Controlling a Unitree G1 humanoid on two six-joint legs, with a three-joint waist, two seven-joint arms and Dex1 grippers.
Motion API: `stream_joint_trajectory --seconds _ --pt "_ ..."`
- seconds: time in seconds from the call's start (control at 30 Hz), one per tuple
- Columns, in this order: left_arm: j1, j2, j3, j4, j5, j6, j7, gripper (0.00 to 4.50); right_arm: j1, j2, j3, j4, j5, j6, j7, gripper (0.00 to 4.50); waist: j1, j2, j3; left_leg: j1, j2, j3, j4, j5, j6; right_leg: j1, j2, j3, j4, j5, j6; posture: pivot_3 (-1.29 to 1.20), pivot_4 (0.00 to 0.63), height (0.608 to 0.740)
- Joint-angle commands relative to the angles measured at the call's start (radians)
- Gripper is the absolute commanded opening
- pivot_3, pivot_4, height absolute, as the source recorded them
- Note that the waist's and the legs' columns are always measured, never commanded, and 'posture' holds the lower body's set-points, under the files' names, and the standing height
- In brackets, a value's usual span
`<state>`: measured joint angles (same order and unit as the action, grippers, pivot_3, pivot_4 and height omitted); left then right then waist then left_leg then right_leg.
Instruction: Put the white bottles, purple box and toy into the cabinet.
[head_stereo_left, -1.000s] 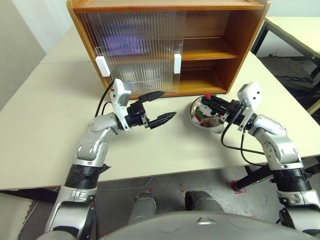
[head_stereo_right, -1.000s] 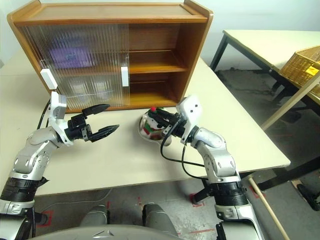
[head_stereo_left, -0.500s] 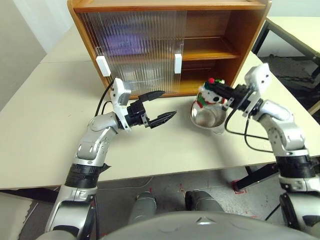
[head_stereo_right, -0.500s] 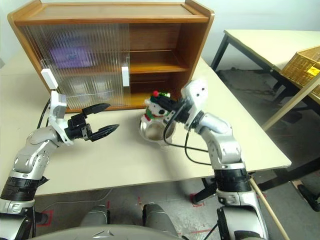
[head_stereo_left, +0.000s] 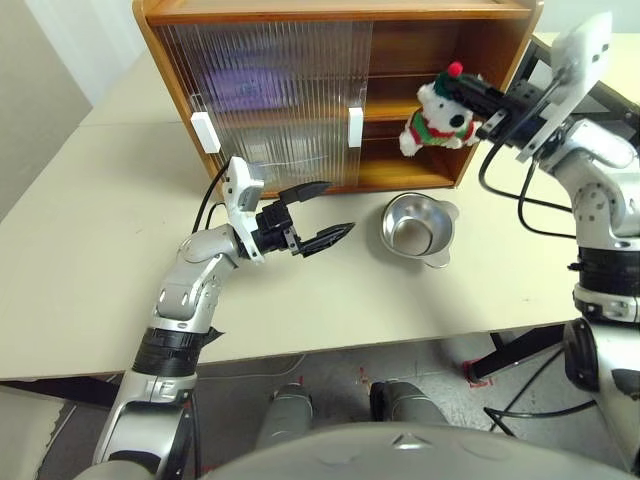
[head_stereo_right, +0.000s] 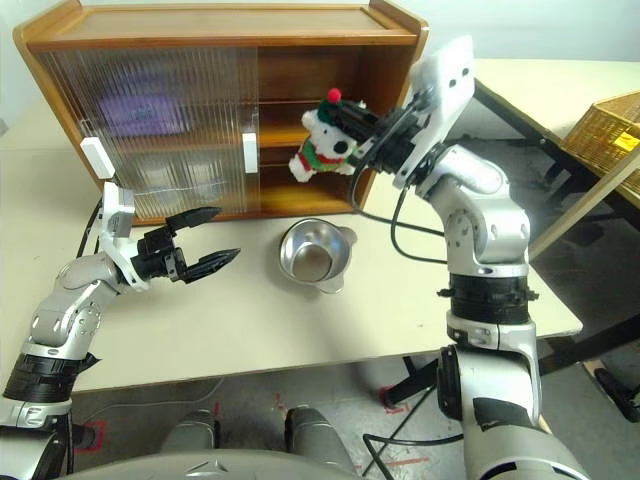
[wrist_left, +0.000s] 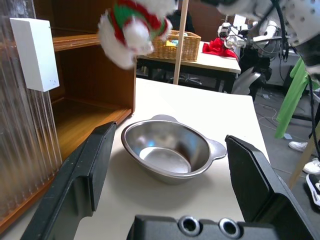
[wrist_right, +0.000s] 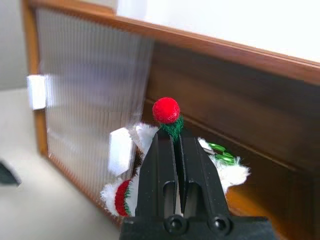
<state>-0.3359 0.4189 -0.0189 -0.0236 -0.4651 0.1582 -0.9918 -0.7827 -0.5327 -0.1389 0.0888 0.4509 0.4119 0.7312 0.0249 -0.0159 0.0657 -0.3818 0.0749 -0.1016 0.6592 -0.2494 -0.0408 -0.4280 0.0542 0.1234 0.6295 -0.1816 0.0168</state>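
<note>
The right hand (head_stereo_left: 478, 100) is clenched on the toy (head_stereo_left: 437, 118), a plush white bear with a green hat and a red-and-green scarf, and holds it in the air in front of the open right half of the cabinet (head_stereo_left: 460, 45), at the level of the upper shelf. The bear hangs from the fingertips, well above the bench (head_stereo_left: 90, 250). Below the hand, the steel bowl (head_stereo_left: 417, 229) sits upright on the bench just in front of the cabinet's lower shelf. The left hand (head_stereo_left: 325, 212) hovers above the bench with its fingers spread wide, grasping nothing, pointing toward the bowl. Beyond it, the ribbed sliding doors (head_stereo_left: 270, 90) cover the cabinet's left half; a purple shape, the purple box (head_stereo_left: 240, 90), shows blurred behind them on the upper shelf.
</note>
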Motion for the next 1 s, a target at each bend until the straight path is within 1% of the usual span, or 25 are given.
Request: stream_joint_trajectory --seconds 0.03,0.17,0.43,0.7,1.0 --pt "0.008 0.003 -0.007 -0.001 0.012 -0.009 -0.003 4.50 -0.041 -0.005 -0.009 0.081 -0.012 0.009 -0.008 0.03 0.001 0.000 0.000 0.000 0.000 0.000 0.000 0.000 0.000 0.000 0.000 0.000 0.000 0.000 0.000 0.08 0.061 0.740" --pt "0.016 0.004 -0.007 -0.003 0.014 -0.013 -0.002 4.50 -0.110 0.003 -0.001 0.209 -0.041 -0.043 0.004 0.03 0.002 0.000 0.000 -0.001 0.000 0.000 0.000 0.000 0.000 -0.001 0.000 0.000 0.000 0.000 0.000 0.08 0.060 0.740" --pt "0.034 0.003 -0.010 -0.012 0.018 -0.021 0.002 4.50 -0.233 0.019 0.009 0.396 -0.085 -0.128 0.042 0.03 0.005 0.000 0.000 -0.001 0.000 -0.001 -0.001 0.000 0.000 -0.003 0.000 0.001 0.001 0.000 0.000 0.10 0.060 0.740" --pt "0.051 0.001 -0.012 -0.010 0.022 -0.039 0.001 4.50 -0.316 0.036 0.010 0.531 -0.123 -0.207 0.068 0.03 0.011 0.001 0.000 -0.001 0.001 -0.001 -0.001 0.000 0.000 -0.003 -0.001 0.001 0.002 0.001 -0.001 0.10 0.061 0.740" --pt "0.056 0.003 -0.011 -0.007 0.021 -0.044 0.002 4.50 -0.366 0.047 0.011 0.613 -0.147 -0.245 0.081 0.03 0.014 0.001 0.000 -0.001 0.001 -0.001 -0.001 0.000 0.000 -0.004 -0.001 0.001 0.002 0.001 -0.002 0.10 0.070 0.740"
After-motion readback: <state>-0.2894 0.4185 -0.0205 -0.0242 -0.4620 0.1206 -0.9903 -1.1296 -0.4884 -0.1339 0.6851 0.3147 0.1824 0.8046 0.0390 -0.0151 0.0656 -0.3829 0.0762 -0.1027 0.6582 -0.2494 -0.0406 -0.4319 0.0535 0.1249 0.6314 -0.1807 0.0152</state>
